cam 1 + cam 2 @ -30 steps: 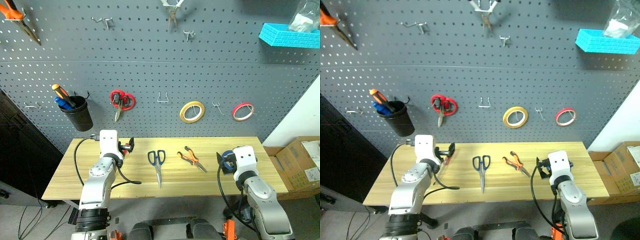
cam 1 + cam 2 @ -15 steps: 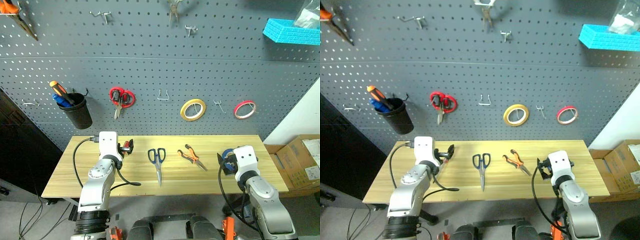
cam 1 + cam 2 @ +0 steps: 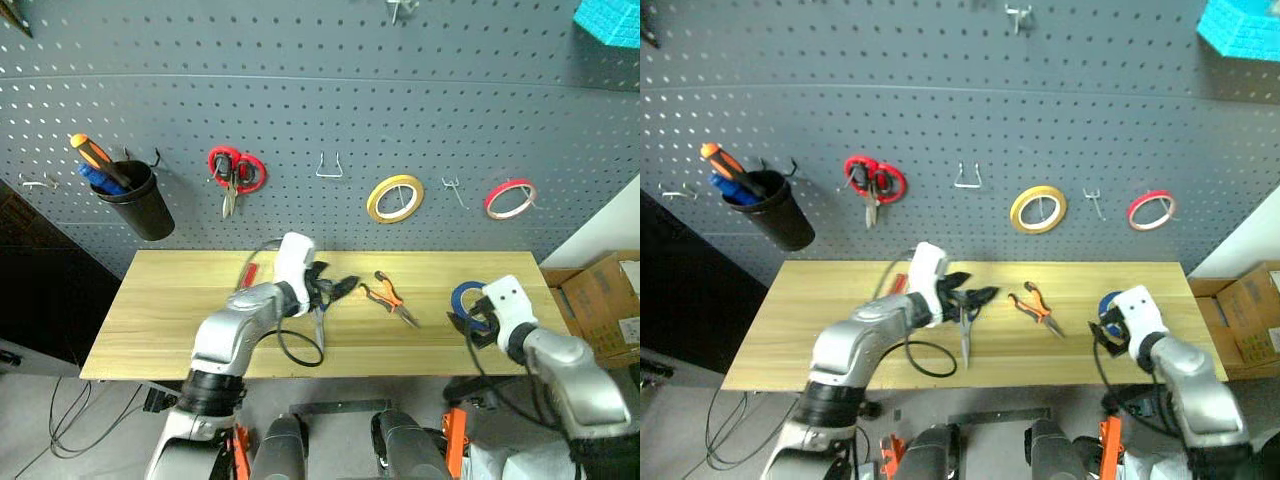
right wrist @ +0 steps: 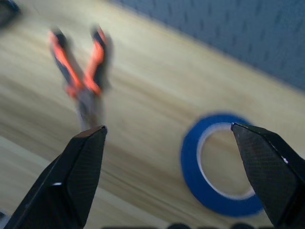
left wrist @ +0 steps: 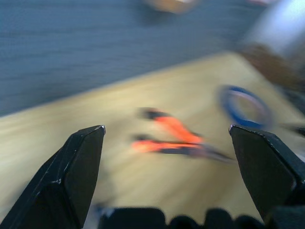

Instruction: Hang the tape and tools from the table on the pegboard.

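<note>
The pegboard spans the wall ahead of me, already carrying the red-handled scissors, a yellow tape roll, a red-pink tape roll and a black cup of screwdrivers, with an empty hook between scissors and yellow roll. Below it the counter still holds everything I am meant to hang. My left arm has just swung across from the counter's left part toward the middle; my left fingers now hover spread wide over the blue-handled scissors, pointing toward the pliers just beyond. My right fingers have shifted outward and sit wide apart, empty, next to the blue tape near the counter's right end; in the right wrist view the ring lies flat between them. The small red-handled tool lies behind my left forearm. Nothing is gripped yet, so I judge both arms are lining up for first picks: left for the scissors or pliers, right for the tape.
</note>
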Action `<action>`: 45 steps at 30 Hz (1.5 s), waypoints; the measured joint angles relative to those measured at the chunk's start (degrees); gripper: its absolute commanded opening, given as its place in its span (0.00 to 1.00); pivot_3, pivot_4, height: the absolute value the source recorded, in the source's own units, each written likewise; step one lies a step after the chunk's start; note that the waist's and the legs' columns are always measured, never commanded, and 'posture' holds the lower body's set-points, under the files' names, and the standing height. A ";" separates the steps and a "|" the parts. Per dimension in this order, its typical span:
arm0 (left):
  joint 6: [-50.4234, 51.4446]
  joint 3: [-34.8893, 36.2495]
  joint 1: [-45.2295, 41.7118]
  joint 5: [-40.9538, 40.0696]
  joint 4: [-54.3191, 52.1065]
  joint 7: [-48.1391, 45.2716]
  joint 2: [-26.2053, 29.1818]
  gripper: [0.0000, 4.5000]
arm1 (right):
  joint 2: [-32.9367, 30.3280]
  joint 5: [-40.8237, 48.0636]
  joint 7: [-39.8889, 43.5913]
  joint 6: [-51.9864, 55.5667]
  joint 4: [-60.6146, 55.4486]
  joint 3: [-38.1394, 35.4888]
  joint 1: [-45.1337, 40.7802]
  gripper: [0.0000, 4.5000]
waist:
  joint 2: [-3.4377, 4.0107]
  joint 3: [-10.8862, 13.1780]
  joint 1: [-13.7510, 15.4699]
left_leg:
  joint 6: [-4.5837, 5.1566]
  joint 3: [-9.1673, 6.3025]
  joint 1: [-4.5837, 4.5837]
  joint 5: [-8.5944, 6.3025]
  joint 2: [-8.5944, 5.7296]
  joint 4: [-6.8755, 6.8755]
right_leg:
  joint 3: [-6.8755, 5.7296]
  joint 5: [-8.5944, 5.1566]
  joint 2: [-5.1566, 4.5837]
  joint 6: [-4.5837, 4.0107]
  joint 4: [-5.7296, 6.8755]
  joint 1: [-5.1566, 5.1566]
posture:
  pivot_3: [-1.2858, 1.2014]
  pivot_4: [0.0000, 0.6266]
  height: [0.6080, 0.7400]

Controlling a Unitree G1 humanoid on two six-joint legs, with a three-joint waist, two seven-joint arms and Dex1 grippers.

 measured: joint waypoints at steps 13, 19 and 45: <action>-6.87 -11.43 -7.29 4.45 19.19 -4.13 -12.48 0.99 | -2.97 0.23 8.20 -3.67 25.58 3.45 -16.76 1.00 | 0.07 2.96 -1.18 | 0.24 -0.06 -0.27 -0.15 -0.05 -0.01 | 0.02 0.01 0.03 0.51 0.08 -0.22 | 0.49 0.48 1.00; -10.28 -12.30 -7.13 6.75 23.81 -3.34 -15.66 0.99 | -1.94 -1.05 10.04 -6.34 33.97 6.22 -20.47 1.00 | 0.11 3.29 -1.26 | 0.23 -0.06 -0.27 -0.15 -0.08 0.01 | 0.03 0.02 0.02 0.56 0.08 -0.21 | 0.50 0.48 1.00; -13.19 -9.93 -7.59 9.30 25.57 -1.43 -16.56 1.00 | 2.15 -1.99 7.92 -11.85 51.62 4.58 -26.87 0.12 | 0.06 3.84 -1.31 | 0.22 -0.06 -0.25 -0.14 -0.07 0.03 | 0.03 0.05 0.02 0.62 0.12 -0.20 | 0.50 0.44 1.00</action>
